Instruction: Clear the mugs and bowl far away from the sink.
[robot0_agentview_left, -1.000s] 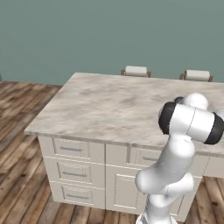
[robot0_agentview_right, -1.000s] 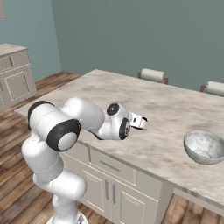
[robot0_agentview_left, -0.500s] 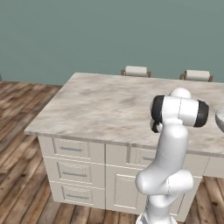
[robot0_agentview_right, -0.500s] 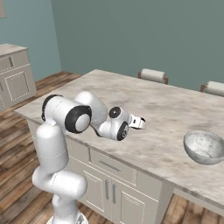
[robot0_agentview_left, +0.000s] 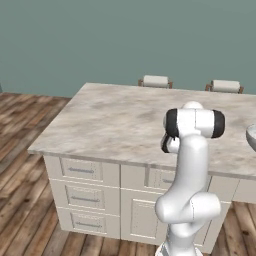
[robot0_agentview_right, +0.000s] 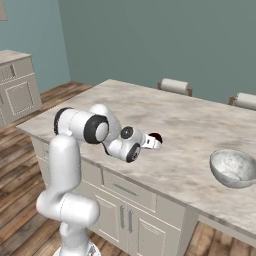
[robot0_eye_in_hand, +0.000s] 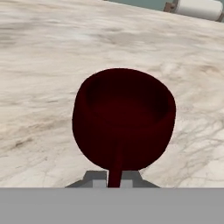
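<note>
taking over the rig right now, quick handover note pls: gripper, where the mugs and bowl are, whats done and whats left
Gripper: shut on the handle of the small dark maroon red mug, held over the pale marble island countertop.
Wide white-grey marbled bowl: sits on the same countertop, to the right of the gripper in the right base view, apart from it.
Done: bowl is set down on the island; maroon mug is in hand.
Left: put this mug down, probably near the bowl. I cannot place the second mug or the sink from these views.

A dark maroon mug (robot0_eye_in_hand: 124, 118) sits over a beige-grey veined marble surface (robot0_agentview_right: 190, 125), the bowl (robot0_agentview_right: 233, 167) at three o'clock is mottled white-grey, the drawers (robot0_agentview_left: 82, 197) are cream, and the wall (robot0_agentview_left: 100, 40) is teal.
</note>
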